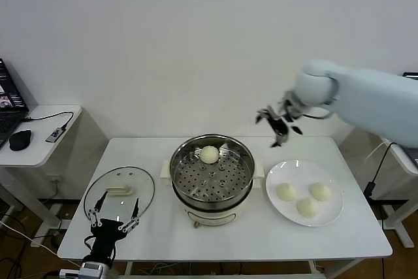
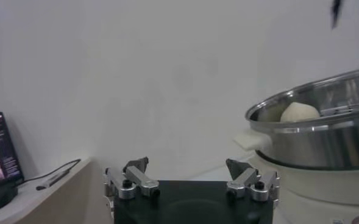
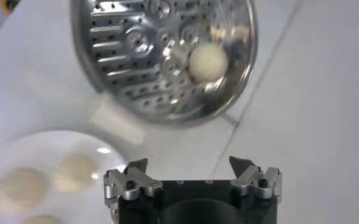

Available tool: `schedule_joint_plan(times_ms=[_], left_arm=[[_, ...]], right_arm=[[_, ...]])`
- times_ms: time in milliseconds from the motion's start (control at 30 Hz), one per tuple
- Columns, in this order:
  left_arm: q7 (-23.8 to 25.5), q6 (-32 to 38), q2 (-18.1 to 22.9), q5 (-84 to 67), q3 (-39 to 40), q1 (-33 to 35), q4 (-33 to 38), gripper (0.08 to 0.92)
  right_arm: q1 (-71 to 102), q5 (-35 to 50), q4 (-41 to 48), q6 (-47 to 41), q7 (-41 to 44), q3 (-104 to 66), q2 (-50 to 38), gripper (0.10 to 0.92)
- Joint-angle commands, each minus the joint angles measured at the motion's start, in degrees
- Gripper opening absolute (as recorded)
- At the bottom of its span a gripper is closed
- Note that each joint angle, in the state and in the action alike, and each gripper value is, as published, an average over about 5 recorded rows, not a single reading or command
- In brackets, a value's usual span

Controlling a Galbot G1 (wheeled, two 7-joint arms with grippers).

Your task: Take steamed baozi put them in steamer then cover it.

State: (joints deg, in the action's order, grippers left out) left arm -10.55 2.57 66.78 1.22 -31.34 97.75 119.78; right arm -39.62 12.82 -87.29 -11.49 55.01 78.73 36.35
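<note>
1. Head view: left end effector (image 1: pixel 115 215) is raised at the near tabletop (image 1: pixel 222 240) edge, fingers wide, holding nothing, just before the cover (image 1: pixel 120 191) lying flat.
2. Steamer (image 1: pixel 211 173) stands mid-tabletop with 1 baozi (image 1: pixel 209 154) at its far side.
3. Plate (image 1: pixel 304 193), right of it, carries 3 buns (image 1: pixel 286 191).
4. Right end effector (image 1: pixel 279 124) hangs above the far right area, wide, empty.

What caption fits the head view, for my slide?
One baozi in the steamer, three on the plate; open right gripper raised.
</note>
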Motion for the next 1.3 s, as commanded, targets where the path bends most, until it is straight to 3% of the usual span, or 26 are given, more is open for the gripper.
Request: schedule_joint_plan(times_ms=[33,467,733,1300], left_arm=[[0.0,0.0,-0.2,0.1,0.1,-0.1,-0.5,0.823],[0.2,-0.1,0.8,1.0,-1.4,1.2,0.1,0.823],[0.2,0.0,1.2,1.1,-2.4,2.2,0.3,0.823],[0.1,0.2,1.2,0.9,-2.9,2.0,-0.1,0.823]], right_arm=[[13.5,-6.0,-3.7,-4.7,0.1,-7.0,-13.9,0.823],[35.2,-14.1,10.4,0.0,1.6,-24.0,-3.4,0.823],[37.1,-15.9,16.0,2.1,4.5,-25.3,3.0,0.823],[40.3,-18.6,22.2,3.0,2.1,-27.3,9.6,0.823]])
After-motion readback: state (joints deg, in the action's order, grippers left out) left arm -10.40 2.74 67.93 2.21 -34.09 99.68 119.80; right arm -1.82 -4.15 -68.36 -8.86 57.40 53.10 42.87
